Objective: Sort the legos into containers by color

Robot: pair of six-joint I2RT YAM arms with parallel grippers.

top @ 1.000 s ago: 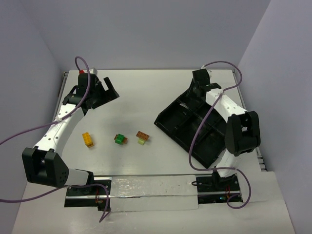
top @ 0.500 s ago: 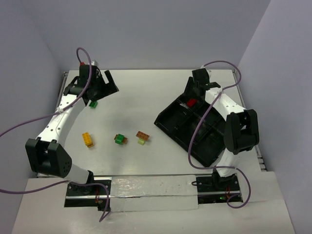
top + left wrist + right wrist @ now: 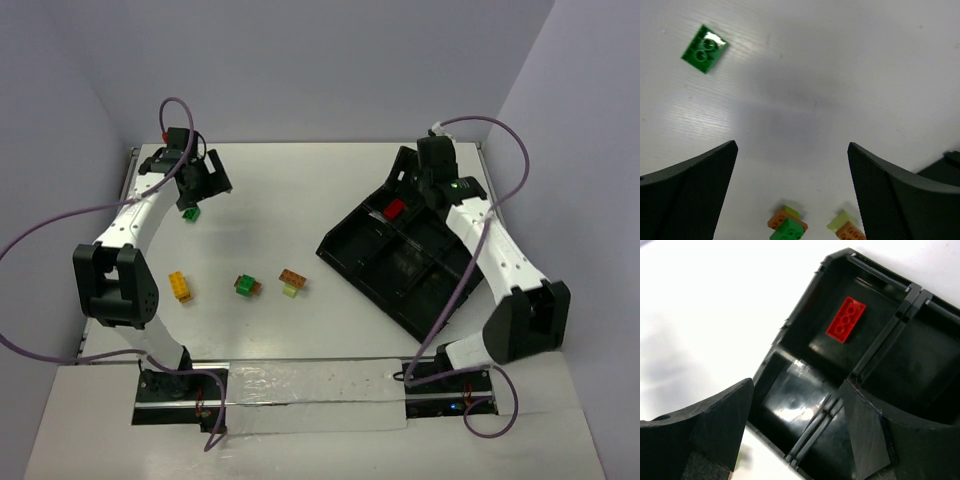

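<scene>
**Top external view**
- One red studded plastic brick point(image 3: 395, 208) lies in the black plastic divided tray point(image 3: 440, 300), in the compartment at the tray's 12 o'clock end. I judge this item sorted.
- Unsorted on the white table point(image 3: 330, 180):
  - One green flat studded brick point(image 3: 190, 212) at 10 o'clock of the table centre, just beside my left gripper point(image 3: 205, 182).
  - One yellow studded brick point(image 3: 179, 286) at 8 o'clock.
  - One green-on-orange-on-yellow-green stack of three at 3 o'clock of the yellow brick.
  - One orange-brown-on-pale-yellow-green stacked pair point(image 3: 293, 281) at 3 o'clock of the first stack.
- Count: one item in the tray, four on the table, one tray.
- I judge the task to be at an early stage. The stacks will probably need separating.

**Left wrist view**
- My left gripper's jaws stand fully spread and hold nothing.
- The green flat brick lies at 11 o'clock, well apart from both fingers.
- Both stacks show at the 6 o'clock edge.

**Right wrist view**
- My right gripper point(image 3: 796, 387) has its jaws parted with nothing between them.
- The red brick lies flat on its compartment floor at 1 o'clock, clear of both fingers.
- Four compartments are partly visible, and I cannot tell the total
</scene>
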